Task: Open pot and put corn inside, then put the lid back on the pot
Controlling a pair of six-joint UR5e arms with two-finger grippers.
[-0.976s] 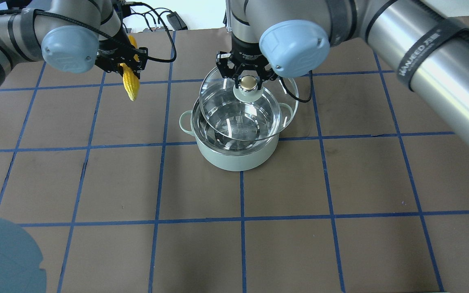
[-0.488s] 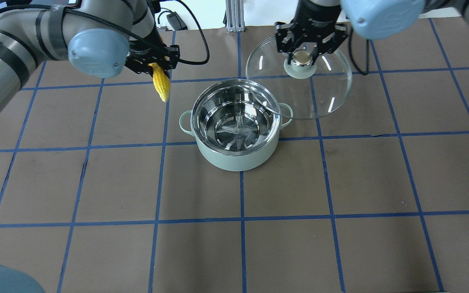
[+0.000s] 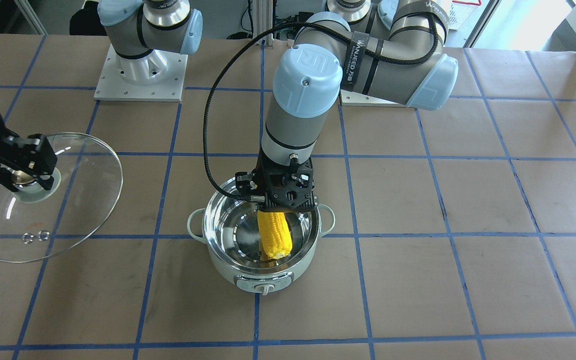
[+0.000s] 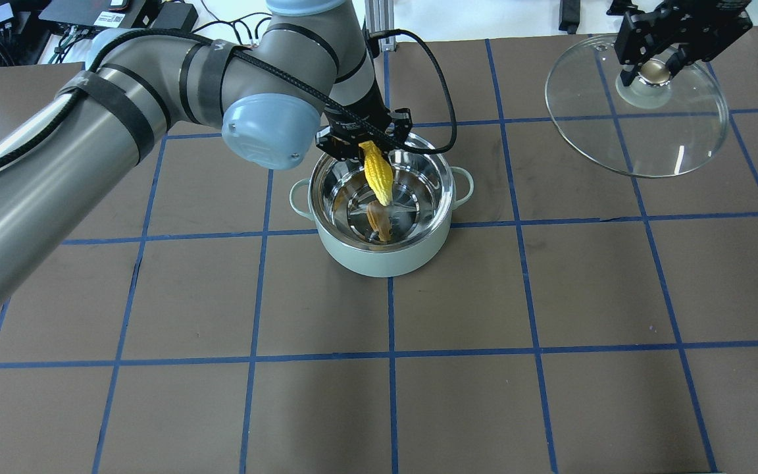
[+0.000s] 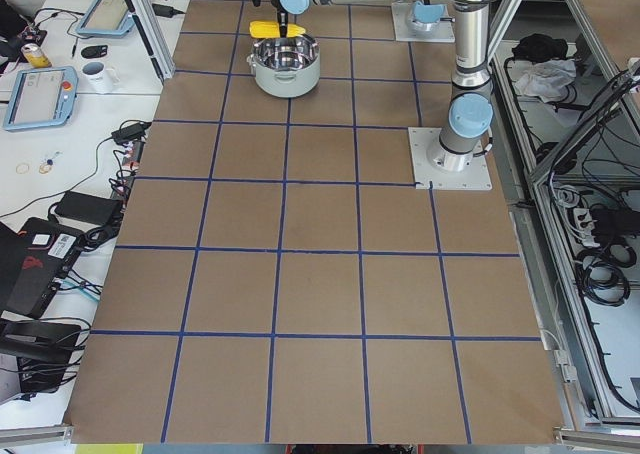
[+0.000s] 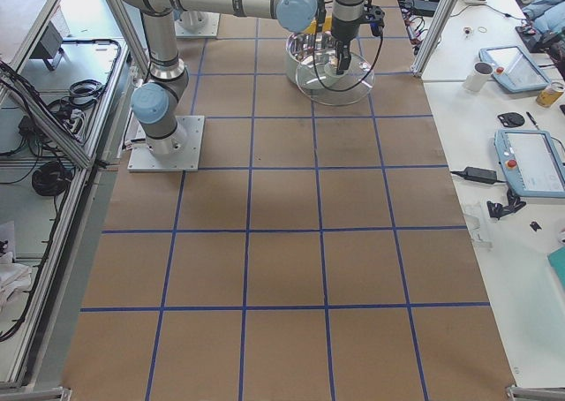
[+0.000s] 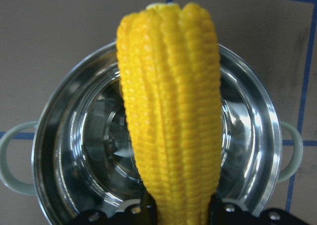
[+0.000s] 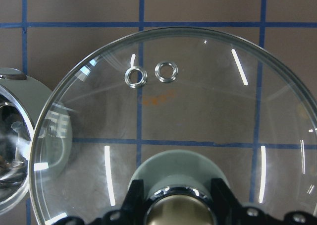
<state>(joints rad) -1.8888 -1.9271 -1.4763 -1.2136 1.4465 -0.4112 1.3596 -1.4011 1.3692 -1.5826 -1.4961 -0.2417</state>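
Brown paper covers the table (image 4: 458, 408), ruled into squares by blue tape lines (image 4: 255, 309). Near its middle on my overhead feed sits the pot (image 4: 379, 260). It is pale green outside, shiny steel inside and uncovered, with a loop handle (image 4: 292, 201) on each side. A control knob (image 3: 266, 288) sits on the face turned away from the robot.

The corn (image 4: 378, 172) is held roughly level over the pot's opening. Its near end is still above the rim. The left end effector (image 4: 366, 143) is clamped around the corn's middle, fingers pressed to either side of the cob, just above the opening. On the left wrist camera the cob fills the middle of the frame, with the pot's bowl right behind it.

Well off to the robot's right, apart from the pot, is the lid (image 4: 649, 145), clear glass and tilted. The right end effector (image 4: 654, 69) is closed around its ball knob (image 8: 181, 210), which rises from a pale green base (image 8: 173, 168). On the right wrist camera two metal-ringed vent holes (image 8: 135, 77) show near the lid's far edge, and the pot's rim shows at that frame's left edge. The lid's low edge is well above the table.
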